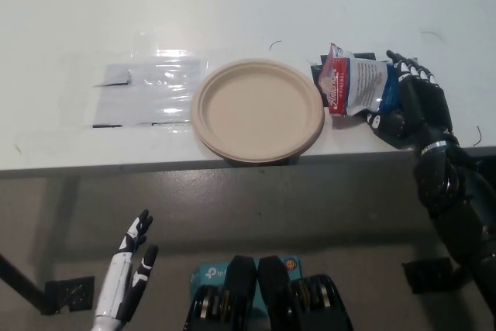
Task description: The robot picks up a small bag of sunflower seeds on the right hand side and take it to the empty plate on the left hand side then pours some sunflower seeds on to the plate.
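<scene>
A small red, white and blue bag of sunflower seeds (358, 83) lies on the white table (232, 5), just right of a round beige plate (257, 109) that has nothing on it. My black right hand (411, 102) is against the bag's right end, fingers along it and thumb at its lower edge; the bag still lies flat on the table. Whether the grip has closed is unclear. My white left hand (130, 269) rests low at the lower left, below the table edge, fingers apart and holding nothing.
A clear plastic sheet (147, 92) is taped flat to the table left of the plate. The table's front edge (155, 167) runs across the middle of the view; the plate slightly overhangs it. Grey floor lies below.
</scene>
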Robot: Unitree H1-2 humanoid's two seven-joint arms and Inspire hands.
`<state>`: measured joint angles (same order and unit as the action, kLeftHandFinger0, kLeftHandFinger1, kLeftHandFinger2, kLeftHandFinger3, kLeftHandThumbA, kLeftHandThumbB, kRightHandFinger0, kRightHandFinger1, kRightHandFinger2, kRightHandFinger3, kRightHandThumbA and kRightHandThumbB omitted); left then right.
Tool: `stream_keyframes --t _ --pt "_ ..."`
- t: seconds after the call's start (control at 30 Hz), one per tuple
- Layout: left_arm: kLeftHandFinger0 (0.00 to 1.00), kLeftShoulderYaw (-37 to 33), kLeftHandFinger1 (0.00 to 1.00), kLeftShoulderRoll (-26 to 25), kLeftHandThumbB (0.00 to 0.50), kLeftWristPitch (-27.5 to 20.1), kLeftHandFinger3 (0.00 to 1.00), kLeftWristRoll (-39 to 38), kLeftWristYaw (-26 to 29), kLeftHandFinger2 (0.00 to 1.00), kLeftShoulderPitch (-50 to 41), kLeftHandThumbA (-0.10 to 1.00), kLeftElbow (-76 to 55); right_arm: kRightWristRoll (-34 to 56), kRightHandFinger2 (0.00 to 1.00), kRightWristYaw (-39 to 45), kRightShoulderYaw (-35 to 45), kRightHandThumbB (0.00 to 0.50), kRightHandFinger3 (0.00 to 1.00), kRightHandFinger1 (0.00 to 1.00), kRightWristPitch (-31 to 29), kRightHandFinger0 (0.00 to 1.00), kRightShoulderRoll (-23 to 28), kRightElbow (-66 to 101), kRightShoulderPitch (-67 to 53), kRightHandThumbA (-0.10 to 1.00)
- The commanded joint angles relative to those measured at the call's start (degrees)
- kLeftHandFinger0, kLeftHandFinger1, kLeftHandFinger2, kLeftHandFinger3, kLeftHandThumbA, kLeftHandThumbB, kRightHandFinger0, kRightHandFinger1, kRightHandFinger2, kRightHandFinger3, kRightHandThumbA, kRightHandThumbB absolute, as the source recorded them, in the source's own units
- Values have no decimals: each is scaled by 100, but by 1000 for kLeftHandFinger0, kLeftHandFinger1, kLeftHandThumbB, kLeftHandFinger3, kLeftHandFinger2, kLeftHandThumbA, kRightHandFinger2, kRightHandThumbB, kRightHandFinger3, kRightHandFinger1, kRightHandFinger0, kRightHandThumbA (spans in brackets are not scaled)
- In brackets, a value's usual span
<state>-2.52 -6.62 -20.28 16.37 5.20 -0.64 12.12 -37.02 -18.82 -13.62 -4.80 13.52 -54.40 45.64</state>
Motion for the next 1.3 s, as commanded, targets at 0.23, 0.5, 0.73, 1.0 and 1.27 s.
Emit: stream_keyframes --t 0.23,0.5,0.73,1.0,1.27 --pt "1000 102 1000 -26 276 -165 1000 71 177 1000 -2 1000 -217 323 1000 -196 -1 352 1000 1000 -279 1000 -23 -512 296 1000" --pt "1000 132 1000 -12 281 -184 1000 60 174 1000 -68 1000 -252 670 1000 -473 171 341 1000 1000 -714 939 -153 -1156 335 725" --pt "1000 136 1000 0 290 -142 1000 98 168 1000 -64 1000 -293 580 612 -1500 38 86 497 148 -1394 0 -239 -1598 478 -100" --pt "1000 147 1000 -14 284 -186 1000 76 153 1000 -37 1000 -254 632 837 -1906 50 71 724 345 -1763 0 -246 -1593 512 -100" --pt "1000 150 1000 -16 287 -225 1000 64 148 1000 -15 1000 -232 534 901 -2292 -133 111 881 443 -2022 0 -205 -1650 580 -100"
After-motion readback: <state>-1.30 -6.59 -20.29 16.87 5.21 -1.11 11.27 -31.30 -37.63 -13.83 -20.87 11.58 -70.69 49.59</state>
